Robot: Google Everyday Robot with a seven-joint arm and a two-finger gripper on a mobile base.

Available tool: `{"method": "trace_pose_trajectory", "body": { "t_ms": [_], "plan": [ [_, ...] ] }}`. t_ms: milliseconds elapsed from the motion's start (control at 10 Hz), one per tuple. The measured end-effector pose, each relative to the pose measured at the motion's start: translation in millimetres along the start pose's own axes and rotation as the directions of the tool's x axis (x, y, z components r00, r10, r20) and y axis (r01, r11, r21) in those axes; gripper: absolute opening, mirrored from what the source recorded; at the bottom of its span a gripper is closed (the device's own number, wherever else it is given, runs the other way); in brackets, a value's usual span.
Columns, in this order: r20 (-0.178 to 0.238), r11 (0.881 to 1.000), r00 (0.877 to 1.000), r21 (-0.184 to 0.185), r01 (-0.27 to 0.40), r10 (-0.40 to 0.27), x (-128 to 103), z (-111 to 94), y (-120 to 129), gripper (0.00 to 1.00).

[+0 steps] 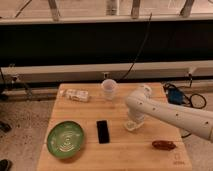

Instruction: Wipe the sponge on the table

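A: Camera view, then. Where is the end effector (132, 124)?

B: Low over the wooden table (125, 155), right of centre, at the end of the white arm (170, 114) that reaches in from the right. Narrow; whether holding something thin — I cannot tell.

A: And the sponge?

B: Nothing I can name as one for certain. The likeliest is the pale flat piece at the end effector's tip; a black flat rectangle (103, 131) lies near the middle of the table, just left of the end effector and apart from it.

A: What else?

B: A green plate (65, 139) front left, a clear cup (109, 89) at the back, a pale packet (76, 95) back left — and a brown object (164, 145) front right.
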Motion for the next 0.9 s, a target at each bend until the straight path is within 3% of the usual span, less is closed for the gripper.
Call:
{"method": "trace_pose_trajectory", "body": {
  "t_ms": [500, 900],
  "plan": [
    [0.039, 1.0, 0.999, 0.017, 0.009, -0.01, 1, 6, -25, 0.0],
    [0.056, 1.0, 0.998, 0.023, -0.004, 0.003, 17, 10, -50, 0.0]
  ]
}}
